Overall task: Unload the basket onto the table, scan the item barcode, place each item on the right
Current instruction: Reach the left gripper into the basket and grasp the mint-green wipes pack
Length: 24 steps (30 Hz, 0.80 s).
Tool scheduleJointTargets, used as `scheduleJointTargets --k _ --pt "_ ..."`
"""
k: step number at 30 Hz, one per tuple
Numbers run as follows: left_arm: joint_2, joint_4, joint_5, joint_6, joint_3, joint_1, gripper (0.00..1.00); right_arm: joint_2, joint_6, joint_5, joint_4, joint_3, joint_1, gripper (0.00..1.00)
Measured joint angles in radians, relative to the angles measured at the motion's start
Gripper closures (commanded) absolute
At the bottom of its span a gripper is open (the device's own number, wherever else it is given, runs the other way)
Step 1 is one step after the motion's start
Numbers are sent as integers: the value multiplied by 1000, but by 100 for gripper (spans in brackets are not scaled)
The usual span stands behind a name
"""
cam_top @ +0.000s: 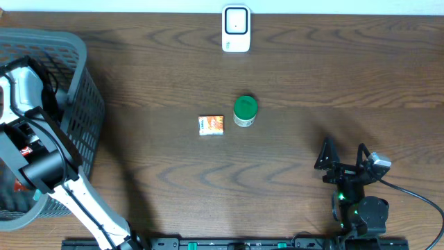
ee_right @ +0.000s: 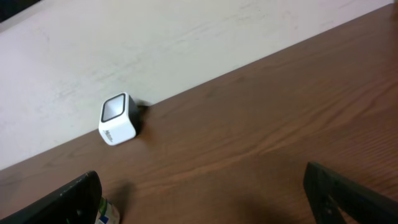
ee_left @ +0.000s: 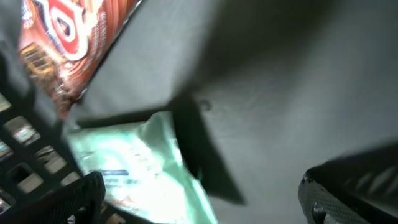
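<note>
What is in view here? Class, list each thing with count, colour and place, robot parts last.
brown wooden table: one, brown, under everything
grey plastic mesh basket: one, grey, table's left end
white box-shaped barcode scanner: one, white, far edge
round green-lidded tub: one, green lid, table centre
small orange carton: one, orange, beside tub
glossy brown snack packet: one, brown, inside basket
pale green packet: one, pale green, inside basket
left arm: one, black and white, inside basket, jaws open
right arm: one, black, near right, jaws open

A dark brown table [cam_top: 361, 76] with wavy wood grain is seen; beyond its far edge, a pale, faintly scuffed surface [ee_right: 186, 37] is shown.
</note>
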Motion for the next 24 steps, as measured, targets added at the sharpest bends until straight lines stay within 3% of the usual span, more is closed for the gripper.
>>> scheduleJointTargets --k 11,24 --pt "6 -32 -52 0 -28 0 1 0 0 0 0 0 0 1" --pt "-55 14 -192 4 -194 8 2 0 0 0 0 0 0 1"
